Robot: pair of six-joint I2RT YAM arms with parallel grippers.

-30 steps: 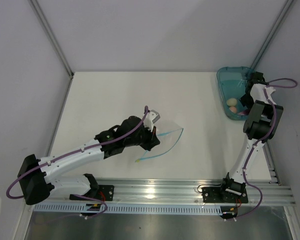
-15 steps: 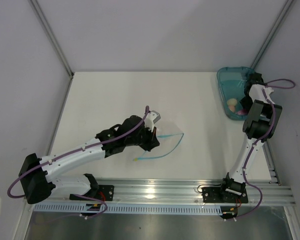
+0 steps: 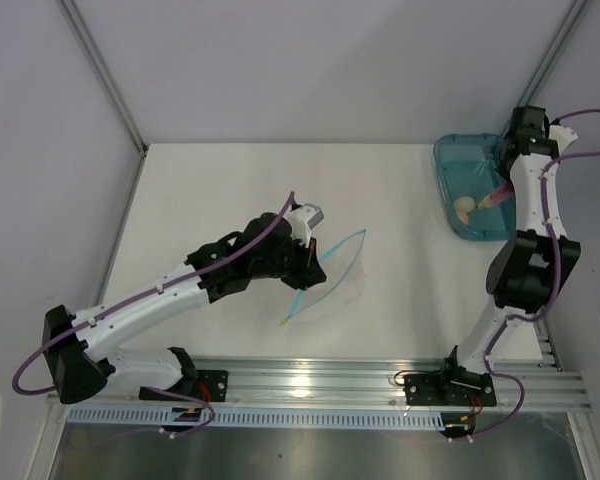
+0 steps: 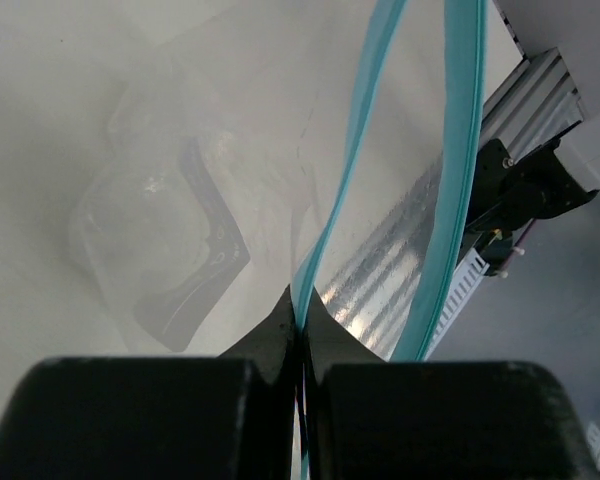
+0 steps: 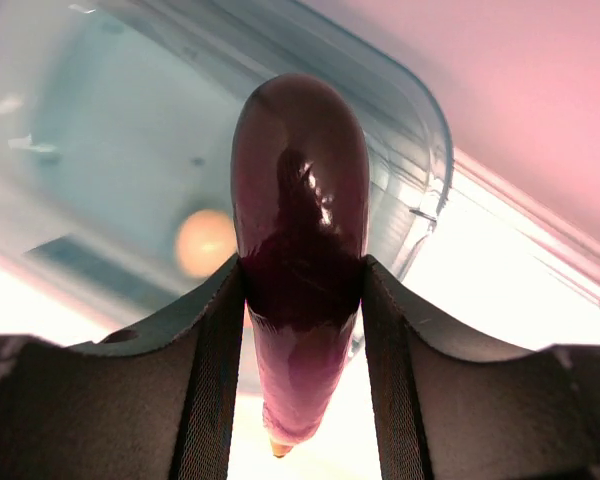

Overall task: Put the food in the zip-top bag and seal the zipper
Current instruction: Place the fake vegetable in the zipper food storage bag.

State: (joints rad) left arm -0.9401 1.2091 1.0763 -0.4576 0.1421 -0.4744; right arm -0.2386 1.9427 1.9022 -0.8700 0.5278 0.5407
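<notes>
Lifting clear of the teal tray (image 3: 458, 165), the right gripper (image 5: 300, 300) carries the dark purple piece (image 5: 300, 170), clamped between both pads with its rounded end toward the top of the wrist view. Half a second back the overhead view has this gripper low inside the tray. Now the arm stands tall at the upper right and the piece hangs over the tray's right side. The cream and peach pieces (image 3: 465, 206) lie in the tray, untouched.

Mid-desk (image 3: 230, 190), the left gripper (image 4: 300, 335) is pressed together on one lip of the zipper (image 4: 352, 150). The other lip arcs away to the right of the wrist view, so the mouth gapes. The loop has swung: it pointed toward the right edge, and it now slants from lower centre up to the right and is narrower. The zip-top bag (image 4: 160, 230) sags below the gripper, with nothing inside as far as the views show.

Reading: the first pick looks done and the mouth is presented. The carry across to the bag is the likely next step. Sealing is far off.
</notes>
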